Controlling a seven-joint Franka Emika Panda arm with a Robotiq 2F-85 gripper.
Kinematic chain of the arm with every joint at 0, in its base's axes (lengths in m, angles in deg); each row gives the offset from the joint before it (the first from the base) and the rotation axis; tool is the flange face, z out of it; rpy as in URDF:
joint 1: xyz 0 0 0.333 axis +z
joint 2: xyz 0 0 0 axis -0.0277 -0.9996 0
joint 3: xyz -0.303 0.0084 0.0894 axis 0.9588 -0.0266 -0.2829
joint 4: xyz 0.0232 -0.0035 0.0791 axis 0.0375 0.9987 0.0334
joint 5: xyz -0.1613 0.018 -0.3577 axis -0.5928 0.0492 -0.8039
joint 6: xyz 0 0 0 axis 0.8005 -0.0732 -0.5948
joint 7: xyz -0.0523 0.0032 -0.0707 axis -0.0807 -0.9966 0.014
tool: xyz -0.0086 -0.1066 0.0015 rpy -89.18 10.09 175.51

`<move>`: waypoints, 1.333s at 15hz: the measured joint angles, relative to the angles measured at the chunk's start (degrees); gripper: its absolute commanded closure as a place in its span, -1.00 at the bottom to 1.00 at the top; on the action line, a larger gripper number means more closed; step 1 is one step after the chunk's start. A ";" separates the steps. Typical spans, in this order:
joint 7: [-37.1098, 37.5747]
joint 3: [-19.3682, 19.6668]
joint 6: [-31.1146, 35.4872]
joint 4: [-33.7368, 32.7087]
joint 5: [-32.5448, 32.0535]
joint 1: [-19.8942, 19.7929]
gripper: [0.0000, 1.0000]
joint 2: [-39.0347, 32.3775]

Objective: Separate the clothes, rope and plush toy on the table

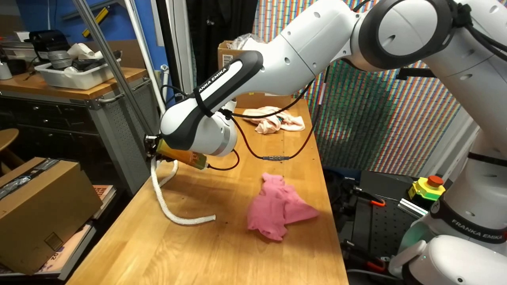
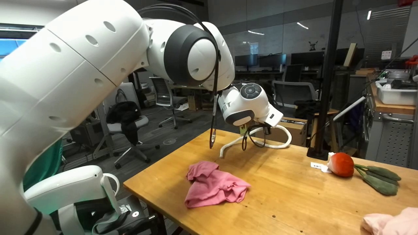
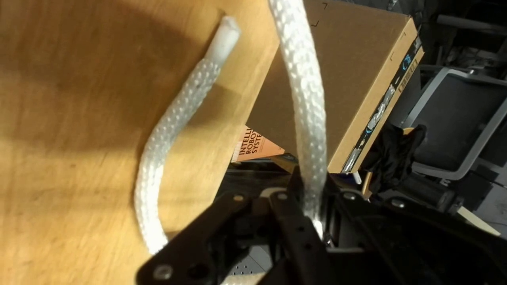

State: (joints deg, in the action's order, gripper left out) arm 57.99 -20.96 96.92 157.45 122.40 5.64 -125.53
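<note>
My gripper (image 1: 151,147) is at the table's far-left edge in an exterior view, shut on the white rope (image 1: 190,221). In the wrist view the rope (image 3: 305,87) runs up from between the jaws (image 3: 313,178), and one end rests on the wood. The rope (image 2: 281,146) curves beyond the wrist in an exterior view. A dark pink cloth (image 1: 273,209) lies crumpled mid-table, and it also shows in an exterior view (image 2: 215,186). A pale pink cloth (image 1: 273,118) lies at the far end. A red plush toy (image 2: 341,164) with green leaves lies near a black pole, seen only there.
The wooden table (image 1: 198,257) has a black pole (image 2: 326,81) standing at its edge. A cardboard box (image 1: 43,209) stands beside the table, also in the wrist view (image 3: 356,59). Another box (image 1: 257,99) is at the far end. A cable (image 1: 276,158) hangs from the arm.
</note>
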 measured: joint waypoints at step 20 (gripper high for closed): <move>4.75 16.95 -33.30 12.57 -18.09 7.01 -1.00 18.04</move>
State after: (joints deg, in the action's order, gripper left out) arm 62.74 -4.01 63.62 170.02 104.31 12.66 -107.48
